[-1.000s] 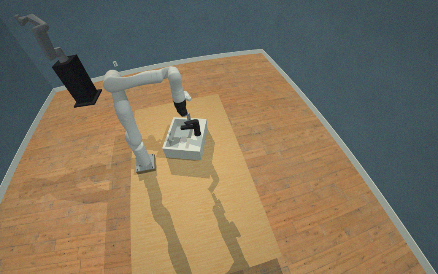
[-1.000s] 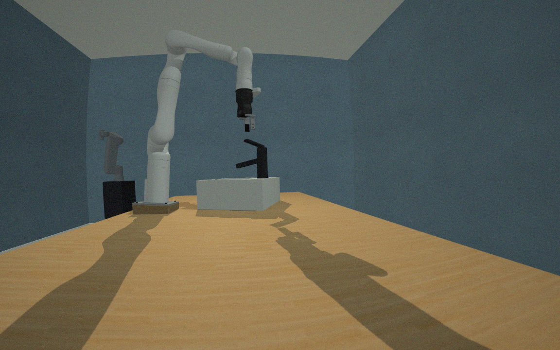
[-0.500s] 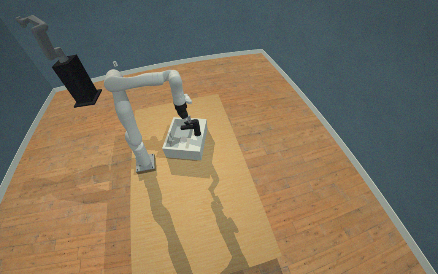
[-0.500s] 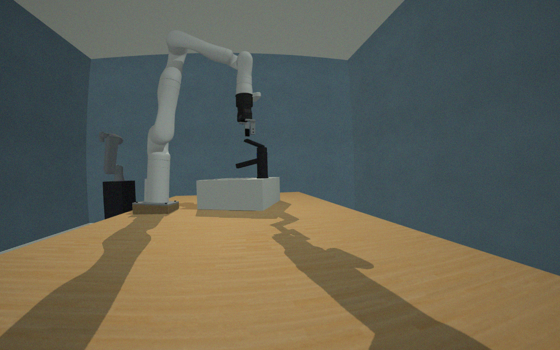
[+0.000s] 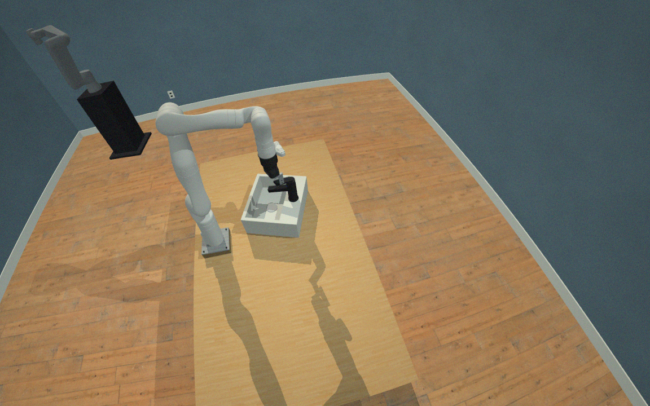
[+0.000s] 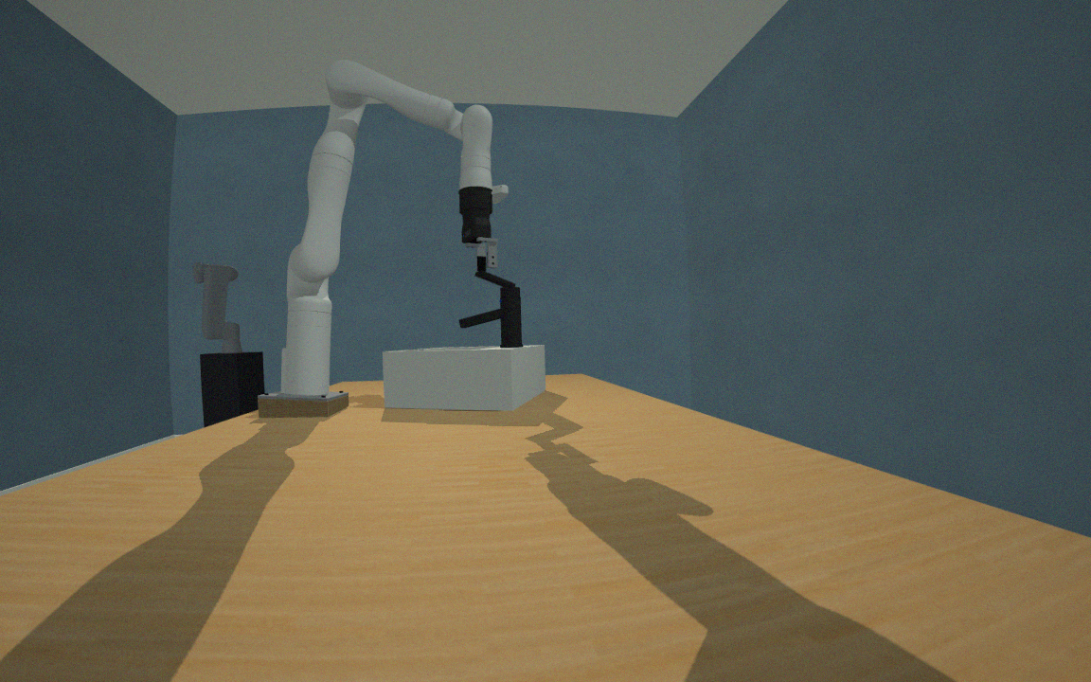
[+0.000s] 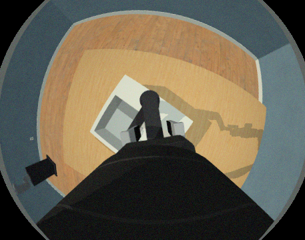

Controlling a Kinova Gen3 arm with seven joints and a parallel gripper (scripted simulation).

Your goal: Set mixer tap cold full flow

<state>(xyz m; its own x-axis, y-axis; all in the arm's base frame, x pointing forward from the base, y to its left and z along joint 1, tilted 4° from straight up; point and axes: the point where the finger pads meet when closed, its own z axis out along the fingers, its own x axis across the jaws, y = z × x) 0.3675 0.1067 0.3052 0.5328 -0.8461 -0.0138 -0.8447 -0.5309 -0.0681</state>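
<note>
Blue-walled room, light wood desk (image 6: 532,543) at frame center. White sink (image 6: 456,377) carries black mixer tap (image 6: 509,317); lever (image 6: 494,278) angled up-left. Gripper (image 6: 489,254) right over lever tip, fingers spread wide either side, gripping nothing.

The mixer tap (image 6: 510,317) stands on the sink block's (image 6: 456,379) rim, spout over the basin. The arm's base (image 6: 303,403) sits beside the block on the table (image 6: 481,543); a pedestal (image 6: 230,385) stands behind it.

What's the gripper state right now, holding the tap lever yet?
Gripper: open, fingers wide, holding nothing; it sits at the tip of the black lever, not clamped on it.
</note>
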